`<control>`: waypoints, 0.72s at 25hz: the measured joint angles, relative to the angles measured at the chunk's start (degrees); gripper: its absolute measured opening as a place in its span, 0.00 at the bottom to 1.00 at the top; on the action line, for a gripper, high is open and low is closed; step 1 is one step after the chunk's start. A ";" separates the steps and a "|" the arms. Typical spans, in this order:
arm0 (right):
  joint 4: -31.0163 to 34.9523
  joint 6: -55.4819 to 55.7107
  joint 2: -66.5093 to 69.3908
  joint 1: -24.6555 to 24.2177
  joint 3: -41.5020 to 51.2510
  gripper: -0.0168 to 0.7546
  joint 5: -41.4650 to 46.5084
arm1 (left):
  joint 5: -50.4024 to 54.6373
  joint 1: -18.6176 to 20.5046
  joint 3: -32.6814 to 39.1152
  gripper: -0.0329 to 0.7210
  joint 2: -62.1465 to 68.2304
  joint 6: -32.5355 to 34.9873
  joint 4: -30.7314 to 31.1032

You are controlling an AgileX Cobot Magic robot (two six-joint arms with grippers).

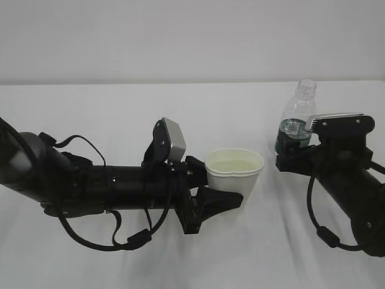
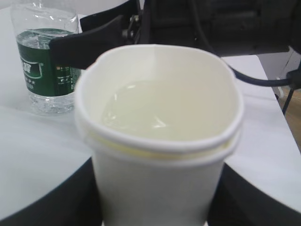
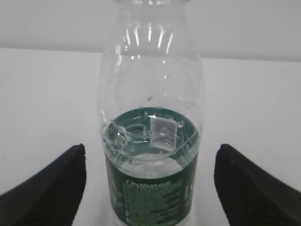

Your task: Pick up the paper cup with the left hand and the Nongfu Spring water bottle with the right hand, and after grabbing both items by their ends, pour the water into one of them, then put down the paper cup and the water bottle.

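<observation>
- Reaching in from the left edge of the exterior view: left arm (image 1: 90, 186), black and cabled, lying low over the white desk (image 1: 120, 108), with a grey wrist camera box (image 1: 171, 139) on top near its front end.
- Grasping the paper cup (image 1: 234, 171): left gripper (image 1: 219, 186), jaws clamped on the cup's left side and lower wall; cup rim visibly squeezed out of round in the left wrist view.
- Sitting upright near the middle of the desk, slightly right of centre: paper cup, white with a rolled rim and cream inside; whether its base touches the desk cannot be told.
- Filling part of the cup: the water (image 2: 150, 110), clear with a pale yellowish cast against the cream lining, surface level and well below the rim.
- Standing upright to the right of the cup and a little farther back, well apart from it: C'estbon water bottle (image 1: 296, 120), clear, ribbed, uncapped, dark green label band around its middle.
- Remaining in the bottle: a little water, its surface at about the top of the label in the right wrist view.
- Flanking the bottle: right gripper (image 3: 150, 188), jaws released and spread wide, one black finger (image 3: 47, 188) on each side, clear gaps to the bottle on both sides, no contact seen.
- Coming in from the lower right corner: right arm (image 1: 349, 192), black, its head just beside the bottle's label.
</observation>
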 joint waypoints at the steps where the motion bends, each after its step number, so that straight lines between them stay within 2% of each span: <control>1: -0.30 0.00 -0.51 0.00 0.40 0.85 0.00 | 0.00 0.00 0.00 0.59 0.00 0.00 0.00; 14: -4.08 2.29 -5.76 0.00 7.41 0.85 0.00 | 1.76 0.00 0.00 0.59 0.00 1.81 -2.75; 18: -4.62 3.38 -9.32 0.00 10.63 0.85 0.00 | 3.56 1.25 0.00 0.59 -0.36 2.48 -3.84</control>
